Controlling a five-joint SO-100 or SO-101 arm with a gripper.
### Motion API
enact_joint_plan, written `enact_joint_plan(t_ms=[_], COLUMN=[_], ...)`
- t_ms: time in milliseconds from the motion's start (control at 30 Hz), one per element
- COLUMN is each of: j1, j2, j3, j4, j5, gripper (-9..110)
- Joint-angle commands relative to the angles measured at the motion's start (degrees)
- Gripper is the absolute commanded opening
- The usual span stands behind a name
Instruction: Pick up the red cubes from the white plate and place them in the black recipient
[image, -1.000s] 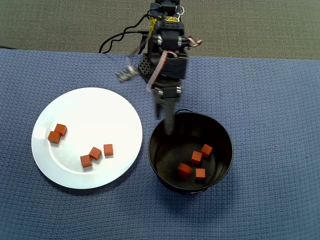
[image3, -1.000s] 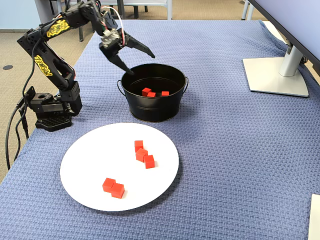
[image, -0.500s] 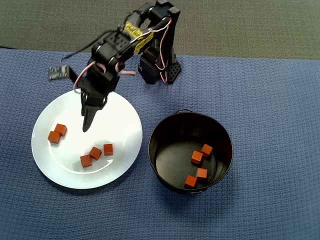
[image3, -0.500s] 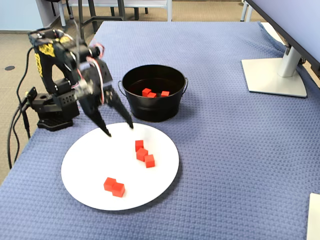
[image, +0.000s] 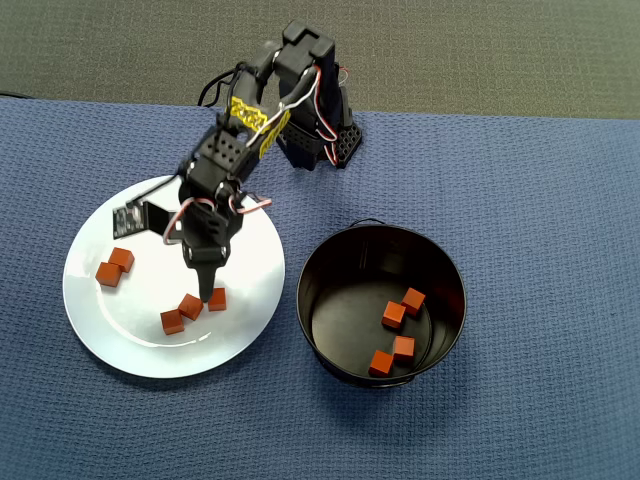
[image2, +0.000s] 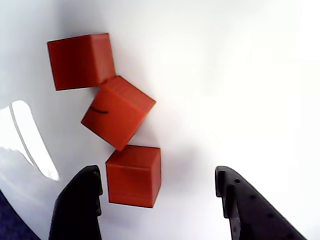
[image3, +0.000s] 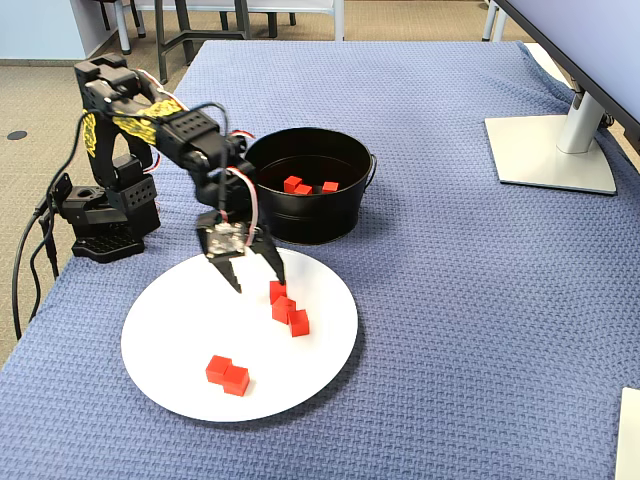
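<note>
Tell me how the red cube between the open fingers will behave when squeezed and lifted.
The cube looks rigid with flat matte faces, so the gripper should probably hold it without slip. Its corner seems to touch the tilted cube, which may get nudged. On the glossy white plate it could slide if pushed off-centre.

nine red cubes (image: 216, 299) in all: five on the white plate (image: 120, 340), four inside the black recipient (image: 330, 260). on the plate, three sit in a cluster and two sit touching nearer its rim. one plate, one recipient.
</note>
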Motion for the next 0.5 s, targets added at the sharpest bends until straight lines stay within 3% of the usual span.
enact_joint_plan(t_ms=[0,467], j1=[-3.16,-6.33], j2=[-1.67,-3.87], j3=[-6.59,-4.48], j4=[0.44,-0.44], j5=[3.08,4.83], gripper=[23,18])
